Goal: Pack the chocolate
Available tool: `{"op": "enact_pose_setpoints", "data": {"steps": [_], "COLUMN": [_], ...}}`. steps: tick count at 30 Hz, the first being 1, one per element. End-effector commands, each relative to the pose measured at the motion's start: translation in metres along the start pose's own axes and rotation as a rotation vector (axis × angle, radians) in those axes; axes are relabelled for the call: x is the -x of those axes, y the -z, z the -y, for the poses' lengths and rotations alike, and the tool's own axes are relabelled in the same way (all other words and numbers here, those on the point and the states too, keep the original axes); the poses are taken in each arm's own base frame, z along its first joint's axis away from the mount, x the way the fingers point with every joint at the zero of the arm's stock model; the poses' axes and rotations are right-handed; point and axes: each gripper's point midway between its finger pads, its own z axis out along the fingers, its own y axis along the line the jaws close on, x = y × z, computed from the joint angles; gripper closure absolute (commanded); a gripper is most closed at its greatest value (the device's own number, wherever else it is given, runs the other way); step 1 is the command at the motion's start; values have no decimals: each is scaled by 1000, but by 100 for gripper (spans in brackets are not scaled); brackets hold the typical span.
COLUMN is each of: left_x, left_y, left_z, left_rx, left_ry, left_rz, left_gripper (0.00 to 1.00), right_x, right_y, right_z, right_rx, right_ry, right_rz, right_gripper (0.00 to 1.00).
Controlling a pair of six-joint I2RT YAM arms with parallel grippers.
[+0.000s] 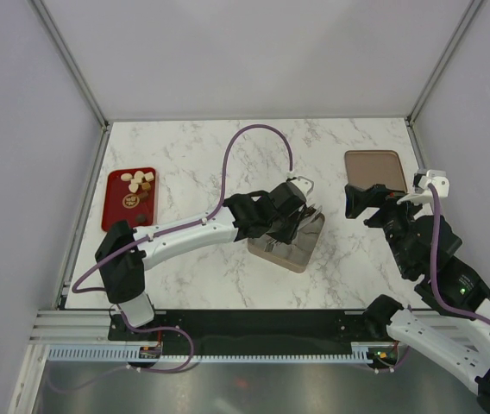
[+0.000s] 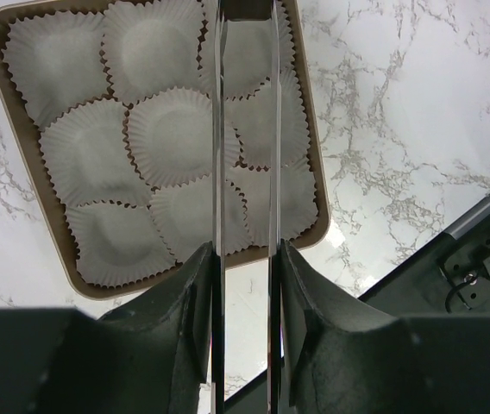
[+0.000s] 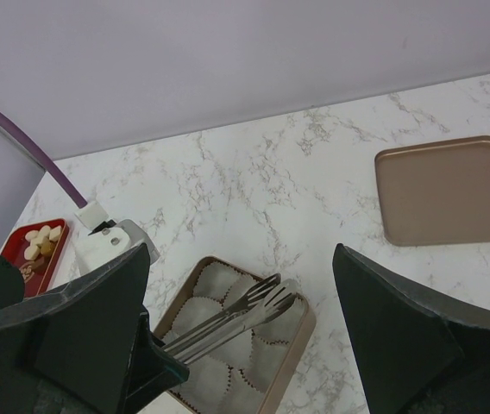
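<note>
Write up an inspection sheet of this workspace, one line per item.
Surface: white marble table.
Job's things: chocolate on the red tray, far left; box mid-table, its visible paper cups empty; lid lying apart, far right.
Clutter: nothing seen.
Claws: left claw partly open around tongs over the box; right claw open, holding nothing.
Cables: purple cable arcs above the table; right-arm cable follows that arm.
Surroundings: pale walls, metal frame posts.
</note>
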Motion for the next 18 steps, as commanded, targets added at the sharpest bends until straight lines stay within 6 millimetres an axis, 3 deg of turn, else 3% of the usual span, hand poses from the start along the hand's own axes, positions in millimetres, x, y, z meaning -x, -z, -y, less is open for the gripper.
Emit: {"op": "enact_pose_setpoints", "data": {"steps": [1, 18], "left_x": [16, 3], "left_y": [13, 14], "left_z": [4, 6], "left_rx": [0, -15], "left_ry": [31, 34], "left_rz": [59, 11], "left_gripper": [60, 52], "right_x": [6, 4], "right_y": [0, -1], "right_z": [-1, -3], "right_rx": [0, 5], "right_ry": [-4, -15], "right_rz": [14, 10], "right_gripper": [4, 4]}}
